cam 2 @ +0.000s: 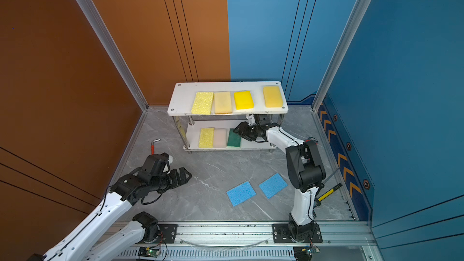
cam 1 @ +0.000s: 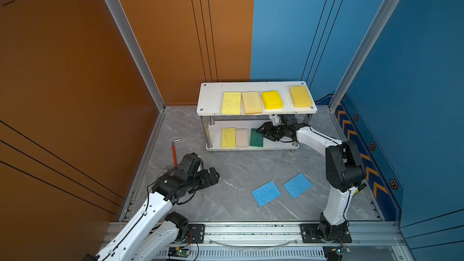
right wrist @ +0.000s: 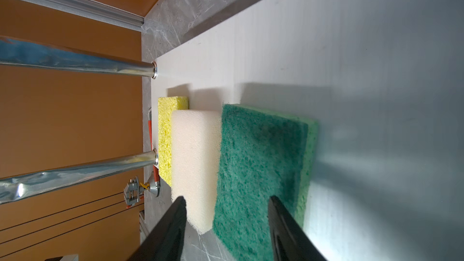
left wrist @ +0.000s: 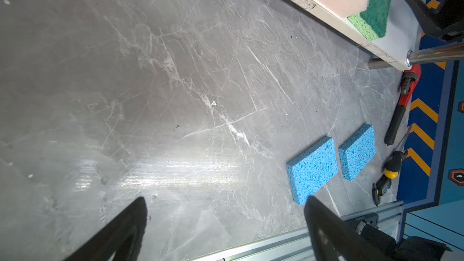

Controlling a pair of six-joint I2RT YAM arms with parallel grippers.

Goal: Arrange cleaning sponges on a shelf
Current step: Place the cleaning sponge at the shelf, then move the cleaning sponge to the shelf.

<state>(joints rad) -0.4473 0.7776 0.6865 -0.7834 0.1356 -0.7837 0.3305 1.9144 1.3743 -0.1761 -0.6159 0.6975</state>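
The shelf (cam 1: 211, 96) is two white boards on chrome posts. Its upper board carries a porous yellow sponge (cam 1: 231, 103), a cream sponge (cam 1: 251, 102), a bright yellow sponge (cam 1: 272, 99) and, apart toward the shelf's right end, an amber sponge (cam 1: 300, 96). On its lower board a second porous sponge (cam 1: 228, 137), a pinkish-beige sponge (cam 1: 242, 138) and a dark green sponge (cam 1: 256, 138) lie side by side. Two blue sponges (cam 1: 266, 193) (cam 1: 297, 185) lie on the worktop (cam 1: 238, 166) in front of the shelf.

My right jaws stand apart over the green sponge, clamping nothing. My left jaws gape wide in front of the shelf's left end.

The top views alone show the upper row. My wrist views show the green sponge's paler underlayer (right wrist: 310, 161). My left wrist view shows a red pipe wrench (left wrist: 406, 96) beside the shelf's right front foot, where my right arm blocks the top views.
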